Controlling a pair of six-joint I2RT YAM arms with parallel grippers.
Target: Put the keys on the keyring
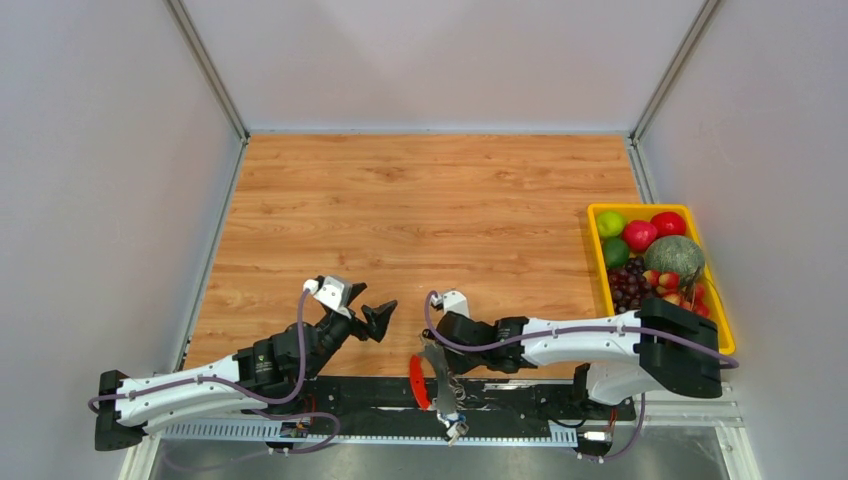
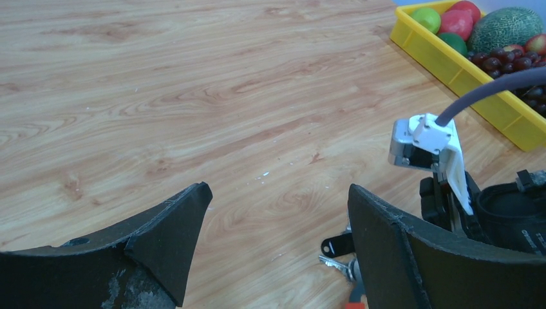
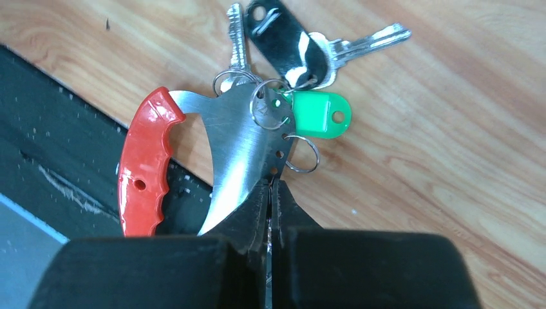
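Note:
The keyring has a red handle (image 3: 145, 167) joined to a silver plate (image 3: 238, 141) with small holes. Wire rings in the plate carry a green tag (image 3: 319, 114), a black tag (image 3: 280, 35) and two silver keys (image 3: 367, 40). My right gripper (image 3: 270, 193) is shut on the plate's edge. In the top view it (image 1: 437, 348) holds the keyring (image 1: 418, 382) over the table's near edge. My left gripper (image 1: 368, 303) is open and empty, just left of it. In the left wrist view, the gripper (image 2: 278, 190) has the black tag and a key (image 2: 338, 261) showing beside its right finger.
A yellow basket (image 1: 600, 260) of fruit stands at the right edge and also shows in the left wrist view (image 2: 451, 64). A black base rail (image 1: 520, 395) runs along the near edge under the keyring. The right arm's wrist camera (image 2: 425, 141) is close to my left gripper.

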